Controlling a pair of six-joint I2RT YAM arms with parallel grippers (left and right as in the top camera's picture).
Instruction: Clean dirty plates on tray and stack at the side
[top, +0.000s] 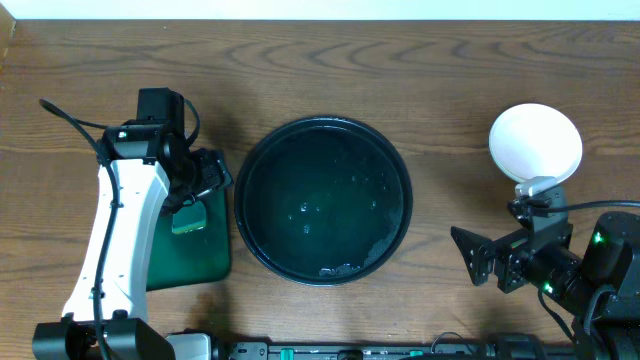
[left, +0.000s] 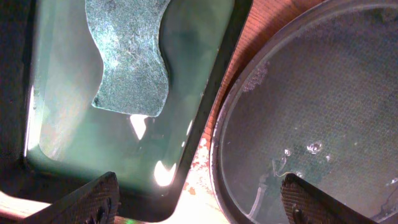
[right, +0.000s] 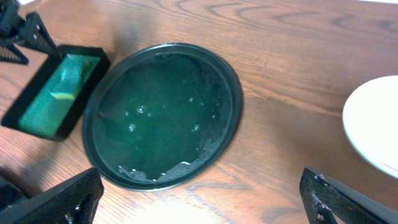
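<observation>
Tray (top: 248, 232), the black round one, sits mid-counter (top: 420, 60). Its floor is wet and glossy, with droplets and a thin foamy streak along the near rim. White plate (top: 535, 143) lies on the counter to the right, well apart from the tray and touching nothing; from above I can't tell if other plates lie under it. In the right wrist view only its edge shows at the frame's right side.

Green rectangular tray (top: 215, 262) is just left of the black one, a narrow strip of wood between them. Sponge (left: 130, 56) lies flat inside the green tray, which has a film of water on its floor.

Left pincer (left: 199, 202): wide, holding nothing. It hangs low over the gap between the two trays, one finger (left: 93, 200) above the green tray's corner and the other above the black tray's rim.

Right pincer (right: 202, 199): also wide, holding nothing. It hovers over bare counter between the black tray and the plate, aimed toward the tray.
</observation>
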